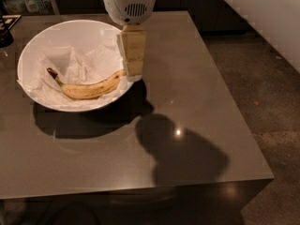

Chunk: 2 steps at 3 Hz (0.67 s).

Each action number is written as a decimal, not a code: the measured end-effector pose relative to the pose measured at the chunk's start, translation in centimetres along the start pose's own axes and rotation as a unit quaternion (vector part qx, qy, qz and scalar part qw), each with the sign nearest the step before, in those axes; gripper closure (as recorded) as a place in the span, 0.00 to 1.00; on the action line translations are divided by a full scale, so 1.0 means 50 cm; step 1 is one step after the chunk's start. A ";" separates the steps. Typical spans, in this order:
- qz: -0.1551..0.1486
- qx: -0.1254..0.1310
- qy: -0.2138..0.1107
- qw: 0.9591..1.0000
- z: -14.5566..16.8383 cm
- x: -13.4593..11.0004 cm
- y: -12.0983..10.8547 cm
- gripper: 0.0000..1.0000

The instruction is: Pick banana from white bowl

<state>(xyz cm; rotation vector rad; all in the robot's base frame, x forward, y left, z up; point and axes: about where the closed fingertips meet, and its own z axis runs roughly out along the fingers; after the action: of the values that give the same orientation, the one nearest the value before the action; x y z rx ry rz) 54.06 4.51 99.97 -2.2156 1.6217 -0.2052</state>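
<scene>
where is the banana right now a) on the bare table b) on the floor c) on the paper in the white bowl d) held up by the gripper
c: the banana lies on crumpled paper inside the white bowl; the gripper hangs over the bowl's right rim beside it.

Matt gripper (pixel 133 74) hangs beside glossy white bowl (pixel 79 31), crumpled paper (pixel 89 62) inside.

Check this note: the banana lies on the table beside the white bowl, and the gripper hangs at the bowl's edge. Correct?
No. The camera view shows the banana lying inside the white bowl; the gripper does hang at the bowl's edge.
</scene>
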 end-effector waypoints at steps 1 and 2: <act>-0.025 -0.030 -0.016 0.999 0.056 -0.040 -0.022 0.06; -0.034 -0.066 -0.032 0.997 0.111 -0.070 -0.019 0.20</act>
<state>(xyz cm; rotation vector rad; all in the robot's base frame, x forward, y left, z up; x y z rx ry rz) 55.63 9.27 95.64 -2.3528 1.5684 -0.0454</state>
